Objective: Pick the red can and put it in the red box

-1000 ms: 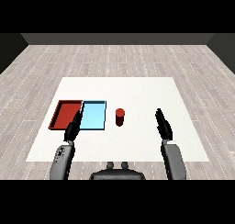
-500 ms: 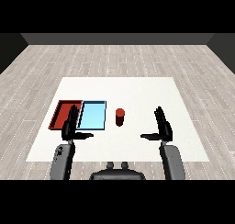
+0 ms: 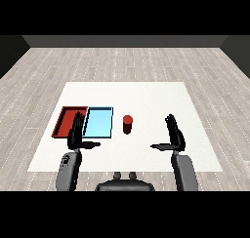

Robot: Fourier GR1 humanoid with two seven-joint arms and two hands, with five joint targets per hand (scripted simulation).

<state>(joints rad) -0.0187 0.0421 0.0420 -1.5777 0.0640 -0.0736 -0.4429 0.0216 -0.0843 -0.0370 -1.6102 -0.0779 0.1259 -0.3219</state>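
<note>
- Nearest the viewer, two grey forearms are seen rising from the lower edge of the view, one at the left and one at the right, each ending in a black hand.
- The left hand [image 3: 75,135] is held upright over the near edge of the white rectangular table [image 3: 146,93], fingers straight and released, thumb stretched out toward the middle; nothing is grasped. Its fingertips overlap the inside of the red tray in the view.
- The right hand [image 3: 175,136] is held upright in the same way, fingers straight and released, thumb pointed inward toward the middle; nothing is grasped.
- A little farther back, between the two hands, the small red cylindrical can [image 3: 128,124] is seen standing upright on the table. It is well apart from the fingers of the right hand and touched by neither hand.
- Just left of the can, without touching it, a shallow light blue rectangular tray [image 3: 99,123] is laid flat.
- Against that tray's left side lies a shallow red rectangular tray [image 3: 67,119]; the can is not in it.
- Beyond the table, a grey wood-plank floor [image 3: 127,61] is seen running back to a dark wall.
</note>
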